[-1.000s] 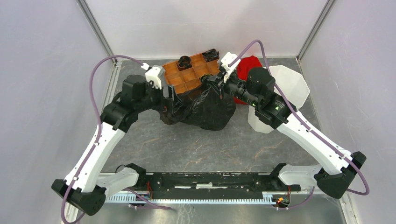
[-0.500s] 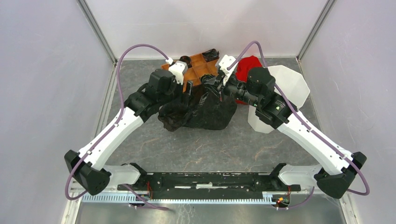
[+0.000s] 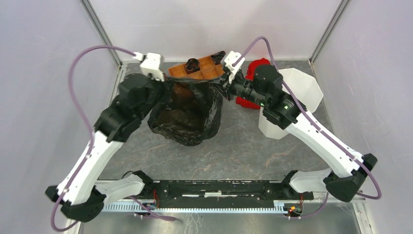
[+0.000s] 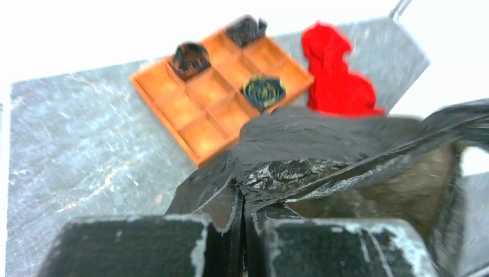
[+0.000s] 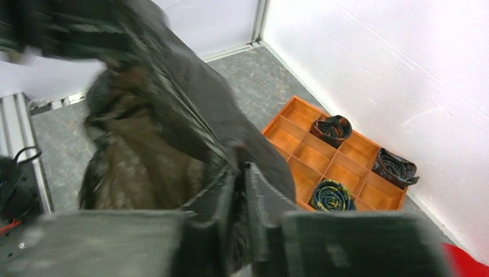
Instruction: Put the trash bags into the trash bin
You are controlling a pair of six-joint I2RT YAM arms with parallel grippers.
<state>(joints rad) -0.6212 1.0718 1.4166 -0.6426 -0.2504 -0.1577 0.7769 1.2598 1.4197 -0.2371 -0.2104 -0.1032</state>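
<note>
The black trash bag (image 3: 187,114) hangs stretched between both grippers above the table, its mouth spread wide and its brownish inside showing. My left gripper (image 3: 167,87) is shut on the bag's left edge; in the left wrist view the film (image 4: 323,144) bunches into the pinched jaws (image 4: 242,199). My right gripper (image 3: 222,86) pinches the right edge, and the right wrist view shows its jaws (image 5: 239,170) closed on a fold of the bag (image 5: 144,156). The white trash bin (image 3: 303,88) stands upright at the right, partly behind the right arm.
An orange-brown compartment tray (image 3: 204,68) with rolled dark items sits at the back centre, right behind the bag. A red cloth (image 3: 254,66) lies between the tray and the bin. Metal frame posts and white walls enclose the table.
The left gripper shut on the bag's edge and pulled up and to the left, opening the crumpled bag into a wide mouth. The right gripper kept its hold and shifted slightly back.
</note>
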